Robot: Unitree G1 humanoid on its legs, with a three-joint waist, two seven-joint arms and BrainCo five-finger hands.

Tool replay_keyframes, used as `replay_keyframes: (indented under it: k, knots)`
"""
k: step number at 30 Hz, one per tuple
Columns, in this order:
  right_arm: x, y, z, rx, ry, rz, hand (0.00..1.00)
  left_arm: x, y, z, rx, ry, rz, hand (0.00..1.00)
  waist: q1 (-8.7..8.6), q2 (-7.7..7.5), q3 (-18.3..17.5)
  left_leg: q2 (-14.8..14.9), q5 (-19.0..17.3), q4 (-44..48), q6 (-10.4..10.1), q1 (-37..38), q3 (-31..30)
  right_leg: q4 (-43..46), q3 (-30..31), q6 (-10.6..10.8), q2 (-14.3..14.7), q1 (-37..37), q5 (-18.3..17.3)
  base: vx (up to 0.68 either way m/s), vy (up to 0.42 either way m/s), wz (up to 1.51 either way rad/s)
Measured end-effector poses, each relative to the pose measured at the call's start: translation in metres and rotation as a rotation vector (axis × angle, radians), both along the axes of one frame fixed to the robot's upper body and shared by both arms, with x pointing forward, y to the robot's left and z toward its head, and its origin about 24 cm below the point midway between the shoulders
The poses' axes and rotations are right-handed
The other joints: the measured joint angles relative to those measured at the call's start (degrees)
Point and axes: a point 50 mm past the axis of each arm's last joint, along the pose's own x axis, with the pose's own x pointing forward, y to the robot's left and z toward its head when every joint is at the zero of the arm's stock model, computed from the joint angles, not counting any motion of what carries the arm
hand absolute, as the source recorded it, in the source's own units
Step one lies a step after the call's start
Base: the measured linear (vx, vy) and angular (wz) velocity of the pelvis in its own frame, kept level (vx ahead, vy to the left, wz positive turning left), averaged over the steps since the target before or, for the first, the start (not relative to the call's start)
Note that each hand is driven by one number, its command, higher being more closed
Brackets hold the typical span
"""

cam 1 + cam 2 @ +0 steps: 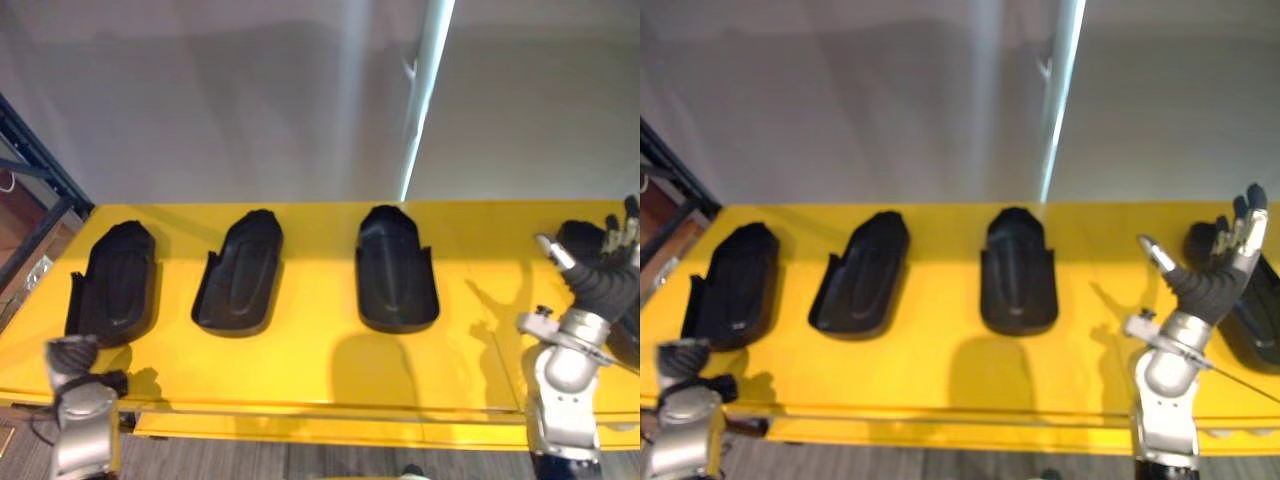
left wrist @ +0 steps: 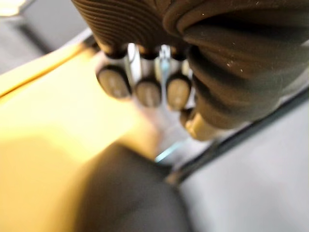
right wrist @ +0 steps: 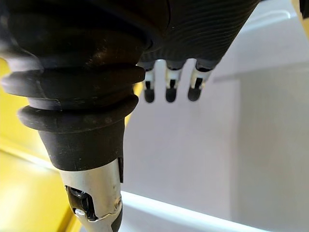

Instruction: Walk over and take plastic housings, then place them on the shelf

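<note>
Behind everything, at twelve o'clock, a grey wall (image 1: pixel 250 90) closes off the scene. Below it a yellow tabletop (image 1: pixel 320 370) runs from nine to three.

Four black plastic housings lie on it in a row, hollow side up and well apart. I take the spacing as room for a hand to get round each one.
- The left housing (image 1: pixel 112 285) is at nine o'clock.
- The middle housing (image 1: pixel 240 275) is towards eleven.
- The third housing (image 1: pixel 395 270) is near one.
- The fourth housing (image 1: pixel 1265 325) is at three, partly hidden.

The right hand (image 1: pixel 1210 285) is raised over that fourth housing, fingers straight and spread, holding nothing, which looks like readiness to reach for it. The left hand (image 1: pixel 68 355) sits at seven o'clock, just beside the near end of the left housing. Its fingers (image 2: pixel 147 92) are curled in on nothing.
</note>
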Motion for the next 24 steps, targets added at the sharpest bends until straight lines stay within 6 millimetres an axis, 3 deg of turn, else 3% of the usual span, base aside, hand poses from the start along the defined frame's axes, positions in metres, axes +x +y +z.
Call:
replay_keyframes:
  k: [6, 13, 19, 24]
  knots:
    - [-0.004, 0.002, -0.005, 0.029, 0.007, -0.010, 0.00, -0.012, -0.026, 0.031, 0.020, -0.322, -0.097, 0.00, 0.31, 1.07, 0.4, 0.1, 0.0, 0.0, 0.0, 0.1, -0.5, -0.2, -0.5, 0.0, 0.1, 0.8, 0.0, -0.02, 0.003, 0.05]
    - [-0.004, 0.003, -0.007, 0.048, 0.006, -0.015, 0.00, -0.013, -0.040, 0.043, -0.063, -0.519, -0.278, 0.00, 0.33, 0.36, 0.5, 0.0, 0.0, 0.0, 0.0, 0.1, -0.7, -0.2, -0.7, 0.0, 0.0, 1.0, 0.0, -0.01, 0.003, 0.01]
    - [-0.004, 0.004, -0.008, 0.037, 0.010, -0.022, 0.00, 0.004, -0.051, 0.024, -0.280, -0.480, -0.451, 0.00, 0.19, -0.56, 0.9, 0.0, 0.0, 0.0, 0.0, 0.1, -0.7, -0.2, -0.7, 0.0, 0.0, 1.0, 0.0, 0.00, 0.000, 0.00]
    - [-0.004, 0.004, -0.008, 0.038, 0.012, -0.021, 0.00, 0.012, -0.037, -0.014, -0.385, -0.291, -0.425, 0.00, -0.21, -0.74, 0.8, 0.1, 0.0, -0.1, 0.0, 0.1, -0.1, -0.2, -0.3, 0.0, 0.1, 0.5, 0.0, -0.01, 0.007, -0.04]
